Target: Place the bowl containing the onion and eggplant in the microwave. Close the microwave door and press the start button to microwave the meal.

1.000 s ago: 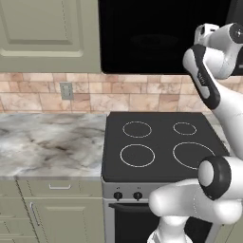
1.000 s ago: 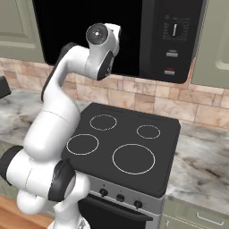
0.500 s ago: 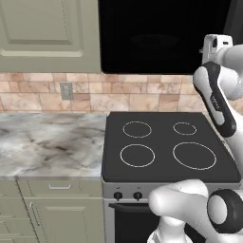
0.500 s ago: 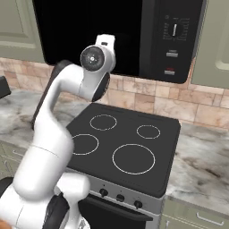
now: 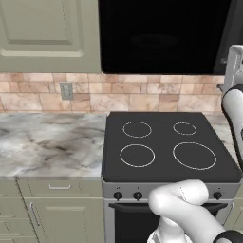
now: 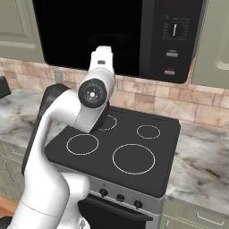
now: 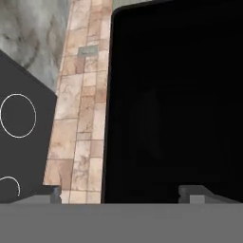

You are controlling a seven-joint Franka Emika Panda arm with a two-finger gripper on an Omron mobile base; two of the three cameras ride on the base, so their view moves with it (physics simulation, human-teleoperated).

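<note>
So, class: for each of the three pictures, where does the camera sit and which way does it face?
Left base view: behind-left, facing the stove; arm at lower right.
Right base view: behind-right, facing the stove and the microwave; arm at lower left.
Hand view: on the hand, rolled sideways, facing the microwave; open tool at bottom.
All views share stove and microwave.

A grey-veined marble countertop (image 5: 47, 142) ran along the tiled wall on both sides of a black stovetop (image 5: 166, 147) with four white rings, which sat flush between its two stretches above pale green cabinets (image 5: 52, 213).
</note>
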